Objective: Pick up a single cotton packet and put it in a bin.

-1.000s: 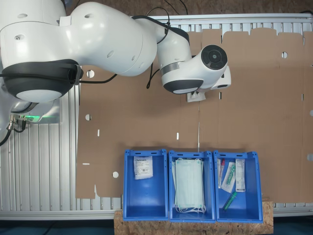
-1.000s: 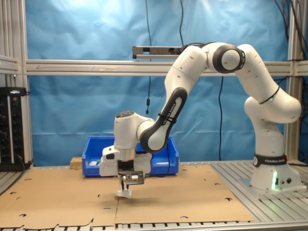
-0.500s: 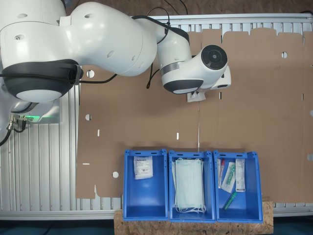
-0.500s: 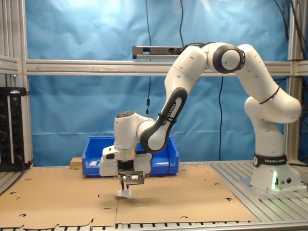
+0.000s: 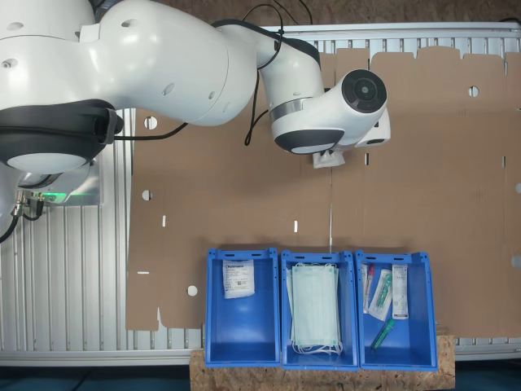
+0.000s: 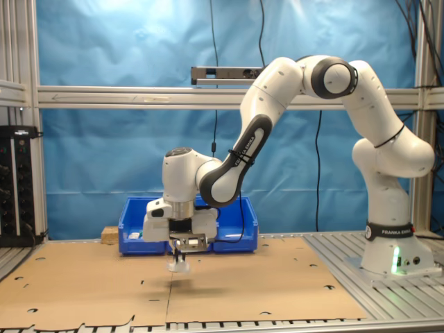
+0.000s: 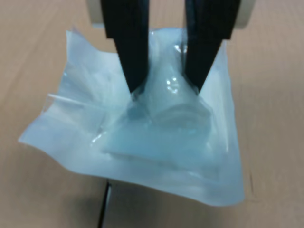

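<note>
My gripper (image 7: pixel 166 88) is shut on the cotton packet (image 7: pixel 161 142), a small see-through white packet with a round pad inside, pinched at its middle between the two black fingers (image 7: pixel 128 47). In the second exterior view the cotton packet (image 6: pixel 178 266) hangs under the gripper (image 6: pixel 179 254), a little above the cardboard. In the first exterior view only a corner of the packet (image 5: pixel 330 159) shows beneath the wrist. The bin (image 5: pixel 244 334), a blue crate holding a white packet, stands at the first exterior view's lower middle, leftmost of three alike.
A brown cardboard sheet (image 5: pixel 423 163) covers the table. Beside the bin stand a blue crate with pale green face masks (image 5: pixel 319 305) and a blue crate with tubes and long packets (image 5: pixel 393 305). In the second exterior view the crates (image 6: pixel 139 218) sit behind the arm.
The gripper has risen with the cotton packet, lifting it off the cardboard. The wrist rose straight up.
</note>
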`<state>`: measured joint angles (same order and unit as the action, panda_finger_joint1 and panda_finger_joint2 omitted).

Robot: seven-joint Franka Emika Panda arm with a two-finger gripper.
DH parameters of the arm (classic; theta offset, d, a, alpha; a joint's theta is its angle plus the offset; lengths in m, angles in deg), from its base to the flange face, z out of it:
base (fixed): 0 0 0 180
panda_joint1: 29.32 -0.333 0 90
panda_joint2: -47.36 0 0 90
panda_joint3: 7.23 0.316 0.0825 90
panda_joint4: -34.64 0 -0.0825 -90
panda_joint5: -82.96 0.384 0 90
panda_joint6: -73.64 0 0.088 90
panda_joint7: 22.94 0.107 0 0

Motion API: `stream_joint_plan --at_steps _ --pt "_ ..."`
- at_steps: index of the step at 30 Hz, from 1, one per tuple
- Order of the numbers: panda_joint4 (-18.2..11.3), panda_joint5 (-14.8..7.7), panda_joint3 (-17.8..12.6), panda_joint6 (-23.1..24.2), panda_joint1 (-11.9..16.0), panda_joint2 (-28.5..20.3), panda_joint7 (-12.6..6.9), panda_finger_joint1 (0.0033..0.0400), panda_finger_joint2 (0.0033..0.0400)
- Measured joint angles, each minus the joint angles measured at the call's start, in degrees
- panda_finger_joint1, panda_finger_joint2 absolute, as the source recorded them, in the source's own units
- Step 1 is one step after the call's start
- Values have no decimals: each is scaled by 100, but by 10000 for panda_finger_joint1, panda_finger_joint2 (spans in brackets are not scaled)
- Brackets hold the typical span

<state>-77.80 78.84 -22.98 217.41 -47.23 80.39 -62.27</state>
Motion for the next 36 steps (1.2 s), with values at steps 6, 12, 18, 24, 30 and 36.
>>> stream_joint_plan --at_steps 6,12,18,24,30,36 --pt "-52 0 5 -330 0 -488 0 51 51" --pt "-260 0 4 -554 0 -1120 0 51 51" --pt "-642 0 -26 -709 -1 -1785 0 51 51" --pt "-1069 0 -181 -858 -1 -2326 -23 51 51" --pt "-1430 -33 -516 -997 3 -2682 -157 51 51" --pt "-1598 -194 -862 -1076 22 -2816 -268 51 51"
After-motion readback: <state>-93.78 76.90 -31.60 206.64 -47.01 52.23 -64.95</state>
